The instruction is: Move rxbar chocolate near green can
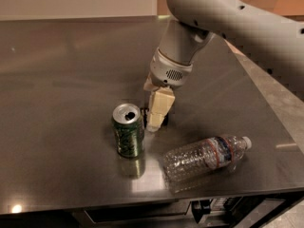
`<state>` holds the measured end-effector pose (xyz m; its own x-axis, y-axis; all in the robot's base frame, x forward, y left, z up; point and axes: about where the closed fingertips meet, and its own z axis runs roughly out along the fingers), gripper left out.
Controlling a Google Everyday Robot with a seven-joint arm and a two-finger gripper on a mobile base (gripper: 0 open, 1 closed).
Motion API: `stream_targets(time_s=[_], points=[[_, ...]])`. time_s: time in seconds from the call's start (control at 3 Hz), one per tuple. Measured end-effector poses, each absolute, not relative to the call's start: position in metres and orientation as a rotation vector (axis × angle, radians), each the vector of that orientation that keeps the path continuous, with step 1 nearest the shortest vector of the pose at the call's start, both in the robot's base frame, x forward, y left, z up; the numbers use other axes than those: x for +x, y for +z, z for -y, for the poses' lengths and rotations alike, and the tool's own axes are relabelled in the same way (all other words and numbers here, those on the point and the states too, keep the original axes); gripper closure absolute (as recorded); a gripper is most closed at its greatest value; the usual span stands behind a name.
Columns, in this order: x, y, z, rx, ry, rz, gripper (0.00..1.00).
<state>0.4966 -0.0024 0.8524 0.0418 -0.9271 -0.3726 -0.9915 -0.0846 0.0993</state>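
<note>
The green can [128, 137] stands upright on the steel table [61, 80], left of centre, its silver top open. My gripper [155, 121] reaches down from the grey arm just right of the can, fingertips just above the table surface. It is open over the rxbar chocolate [165, 121], a small black bar that shows only as dark edges behind the cream fingers [159, 106]. The bar sits a finger's width from the can's right side.
A clear plastic water bottle [204, 156] lies on its side to the front right of the can, cap pointing right. The table's front edge [142, 201] runs just below it. A pale counter [275, 94] borders the table on the right.
</note>
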Motion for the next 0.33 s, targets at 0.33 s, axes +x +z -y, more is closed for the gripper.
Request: stream_targets(time_s=[0.33], points=[[0.4966, 0.8524, 0.0023, -2.124, 0.514, -1.989, 0.00]])
